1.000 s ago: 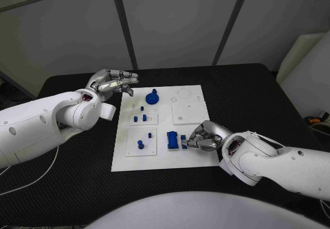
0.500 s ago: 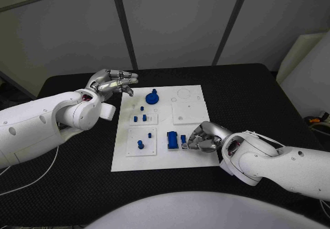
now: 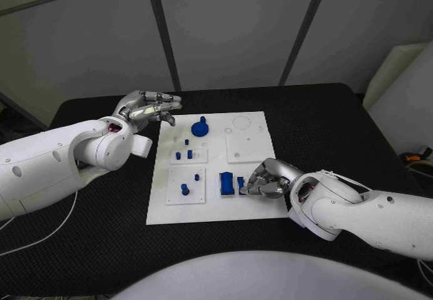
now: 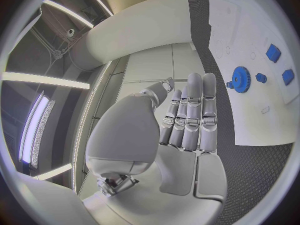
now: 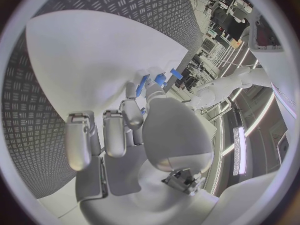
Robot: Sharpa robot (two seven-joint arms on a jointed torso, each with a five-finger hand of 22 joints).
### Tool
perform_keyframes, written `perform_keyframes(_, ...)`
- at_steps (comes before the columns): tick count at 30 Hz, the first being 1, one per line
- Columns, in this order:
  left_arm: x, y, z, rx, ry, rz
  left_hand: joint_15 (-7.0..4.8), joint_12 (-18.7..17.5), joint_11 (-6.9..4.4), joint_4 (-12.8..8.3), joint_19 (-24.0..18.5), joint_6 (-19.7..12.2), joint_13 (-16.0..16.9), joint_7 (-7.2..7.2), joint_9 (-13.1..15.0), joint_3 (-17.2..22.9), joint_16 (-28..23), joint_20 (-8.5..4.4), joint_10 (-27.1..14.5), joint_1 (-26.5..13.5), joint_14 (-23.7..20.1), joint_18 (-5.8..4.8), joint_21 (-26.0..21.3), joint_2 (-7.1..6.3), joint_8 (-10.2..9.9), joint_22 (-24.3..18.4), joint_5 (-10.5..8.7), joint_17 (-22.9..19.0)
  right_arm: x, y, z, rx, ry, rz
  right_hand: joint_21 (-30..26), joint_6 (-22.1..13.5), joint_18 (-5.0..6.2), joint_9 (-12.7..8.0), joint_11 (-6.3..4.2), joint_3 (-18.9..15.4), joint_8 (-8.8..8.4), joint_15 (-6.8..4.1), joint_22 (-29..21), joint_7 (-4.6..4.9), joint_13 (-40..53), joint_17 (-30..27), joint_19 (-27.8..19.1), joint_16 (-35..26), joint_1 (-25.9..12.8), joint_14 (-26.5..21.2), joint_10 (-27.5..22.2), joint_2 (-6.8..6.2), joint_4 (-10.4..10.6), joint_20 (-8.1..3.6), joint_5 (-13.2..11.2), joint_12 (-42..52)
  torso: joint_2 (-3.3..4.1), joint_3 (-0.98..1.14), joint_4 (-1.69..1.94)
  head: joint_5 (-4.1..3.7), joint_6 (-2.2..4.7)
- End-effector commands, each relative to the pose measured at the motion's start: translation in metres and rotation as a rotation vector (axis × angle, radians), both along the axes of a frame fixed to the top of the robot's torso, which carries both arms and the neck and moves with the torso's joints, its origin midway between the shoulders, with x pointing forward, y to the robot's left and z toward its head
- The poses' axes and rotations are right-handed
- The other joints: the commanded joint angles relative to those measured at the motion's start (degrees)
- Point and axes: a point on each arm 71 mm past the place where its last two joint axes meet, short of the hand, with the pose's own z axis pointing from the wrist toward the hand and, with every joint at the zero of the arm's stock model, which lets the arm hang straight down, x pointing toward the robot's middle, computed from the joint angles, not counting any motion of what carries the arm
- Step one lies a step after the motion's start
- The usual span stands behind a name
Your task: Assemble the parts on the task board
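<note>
The white task board [image 3: 248, 206] lies mid-table. On it stand a blue gear [image 3: 199, 129], small blue pegs [image 3: 185, 153] on one inset plate, more pegs [image 3: 184, 189] on another, and a blue block [image 3: 226, 183]. My right hand [image 3: 269, 178] hovers over the board's right side with its fingers curled down. Its thumb and a finger pinch a small blue part [image 3: 241, 184] beside the block; the same part [image 5: 143, 85] sits at the fingertips in the right wrist view. My left hand [image 3: 147, 107] hovers off the board's far left corner, empty, fingers [image 4: 190, 110] straight and side by side.
The left wrist view takes in the board [image 4: 250, 125], the gear [image 4: 240, 77] and a few small blue parts [image 4: 273, 52]. A square white inset plate [image 3: 248, 149] sits on the board just beyond my right hand. Black table [image 3: 108, 225] surrounds the board.
My right hand has settled slightly lower and closer round the small blue part. The left hand and the other parts have not moved.
</note>
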Motion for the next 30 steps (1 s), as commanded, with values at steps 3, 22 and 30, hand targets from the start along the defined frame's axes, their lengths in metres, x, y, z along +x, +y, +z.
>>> perform_keyframes(3, 0.000, -0.001, 0.001, -0.006, -0.005, -0.006, 0.13, 0.28, -0.17, -0.03, 0.04, -0.33, 0.00, -0.03, -0.01, -0.25, -0.24, 0.18, -0.40, -0.06, 0.00, -0.61, -0.31, 0.56, 0.26, -0.05, -0.03, -0.09, 0.003, 0.001, -0.002, 0.006, -0.005, 0.006, 0.38, 0.43, -0.43, 0.05, -0.05, -0.07, 0.37, -0.24, 15.09, -0.01, 0.11, 4.66, 5.83, -0.09, -0.04, 3.93, 0.58, 0.65, 0.34, -0.22, -0.36, 0.28, -0.02, 0.01, -0.07, 0.05, 0.01)
perform_keyframes(22, -0.001, 0.000, 0.002, -0.007, -0.011, -0.003, 0.17, 0.42, -0.16, 0.09, 0.01, -0.32, 0.01, -0.03, 0.00, -0.39, -0.24, 0.22, -0.42, -0.25, -0.02, -0.64, -0.36, 0.59, 0.31, -0.09, -0.06, -0.16, 0.016, -0.005, 0.019, 0.248, -0.065, -0.003, -1.80, -1.79, 0.28, -0.54, 0.65, -4.00, -0.82, 0.27, 13.55, 0.85, -2.73, 1.19, 4.01, -2.93, 0.42, 3.03, -1.80, 0.41, 1.47, 0.11, 0.90, -4.65, -0.24, -0.14, -0.12, -0.21, 0.30)
perform_keyframes(30, 0.003, 0.004, 0.002, -0.064, -0.015, 0.024, 0.36, 1.64, -0.31, 1.06, -1.53, -0.33, 0.14, -0.39, 0.02, -1.84, -1.71, 0.62, -0.13, -1.72, -1.94, -0.68, -2.03, 0.46, 0.66, -1.19, -0.07, -1.26, 0.055, -0.027, 0.025, 0.567, -0.026, -0.119, -27.74, -6.15, 6.78, -2.38, 3.10, -4.08, -4.65, 2.36, -4.04, 3.43, -21.38, -27.00, -15.52, -31.53, 7.16, -7.69, -17.43, 2.52, -0.20, 1.90, 1.78, -32.91, -1.32, -0.72, -0.69, -0.55, 2.08)
